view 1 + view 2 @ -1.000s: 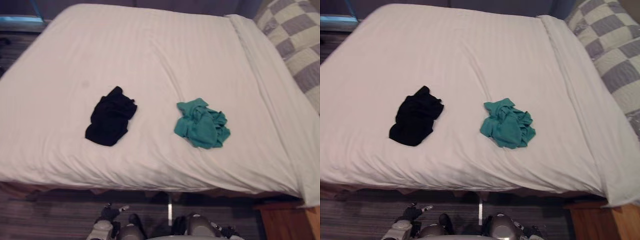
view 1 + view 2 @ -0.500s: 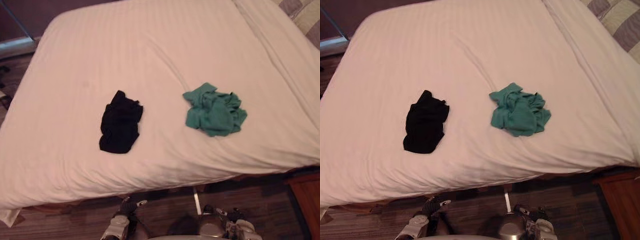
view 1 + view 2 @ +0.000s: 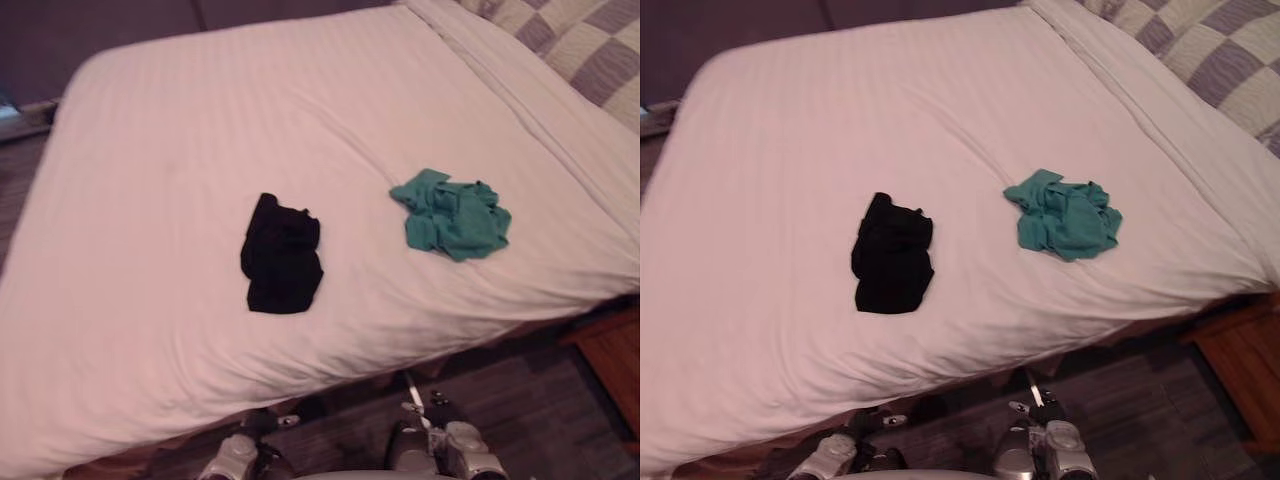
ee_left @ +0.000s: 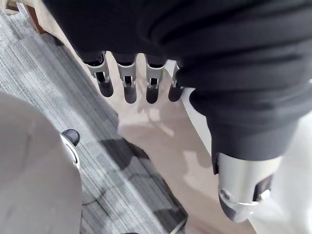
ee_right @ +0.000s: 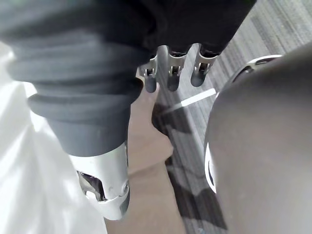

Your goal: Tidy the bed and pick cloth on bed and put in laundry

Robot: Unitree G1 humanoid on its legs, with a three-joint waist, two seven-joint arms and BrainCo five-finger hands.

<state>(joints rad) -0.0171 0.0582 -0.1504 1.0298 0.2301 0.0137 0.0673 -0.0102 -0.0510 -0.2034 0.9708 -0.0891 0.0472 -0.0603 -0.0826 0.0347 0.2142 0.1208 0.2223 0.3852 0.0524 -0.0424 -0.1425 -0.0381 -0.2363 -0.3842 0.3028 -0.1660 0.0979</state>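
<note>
A crumpled black cloth (image 3: 282, 255) lies on the white bed sheet (image 3: 150, 200), near the middle and toward the bed's near edge. To its right on the same sheet sits a bunched green cloth (image 3: 452, 215). My left hand (image 4: 129, 83) hangs low beside the bed's side, its fingers straight and holding nothing. My right hand (image 5: 170, 73) hangs the same way, open and empty, by the bed's white side. Both hands (image 3: 235, 458) (image 3: 455, 450) are below the near edge of the bed, well short of either cloth.
Grey-and-cream checked pillows lie at the bed's far right. A wooden piece of furniture (image 3: 612, 365) stands on the floor at the lower right. Grey striped carpet (image 3: 520, 410) runs along the bed's near edge.
The whole picture has shifted and turned, so the camera moved: the bed now runs at an angle. Both cloths lie where they were on the sheet. Both hands still hang low.
</note>
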